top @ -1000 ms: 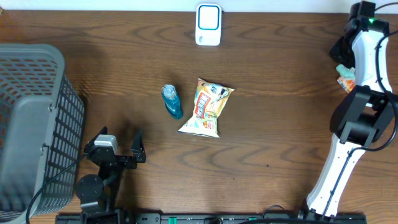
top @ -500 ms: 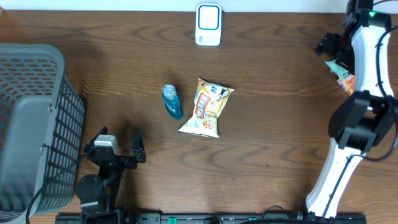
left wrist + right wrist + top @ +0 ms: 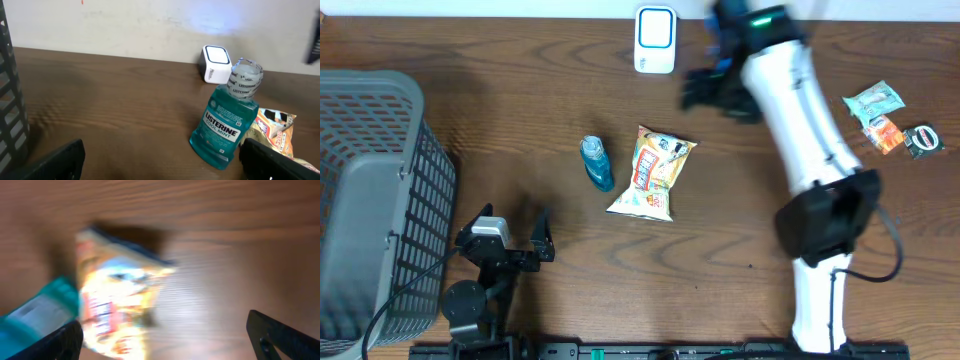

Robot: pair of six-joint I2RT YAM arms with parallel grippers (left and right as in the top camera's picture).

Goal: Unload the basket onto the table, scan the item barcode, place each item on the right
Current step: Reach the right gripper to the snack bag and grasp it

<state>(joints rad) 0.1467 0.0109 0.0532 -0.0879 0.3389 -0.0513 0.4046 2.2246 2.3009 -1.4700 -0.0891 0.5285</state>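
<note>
- The right tool [image 3: 172, 339] hangs over the middle of the bench [image 3: 740, 250]. Its fingers are spread wide with nothing between them, and its own view is blurred.
- The left tool [image 3: 165, 162] sits low near the basket [image 3: 370, 150], likewise spread and empty.
- The snack bag [image 3: 653, 172] and the mouthwash bottle [image 3: 597, 163] lie just beside each other mid-bench, well apart from the scanner [image 3: 655, 40] at the far edge.
- Neither looks picked up, so grasping, showing the barcode and scanning are probably all left to do.
- Small packets [image 3: 885, 120] lie apart on the right; I cannot tell whether they are already scanned.
</note>
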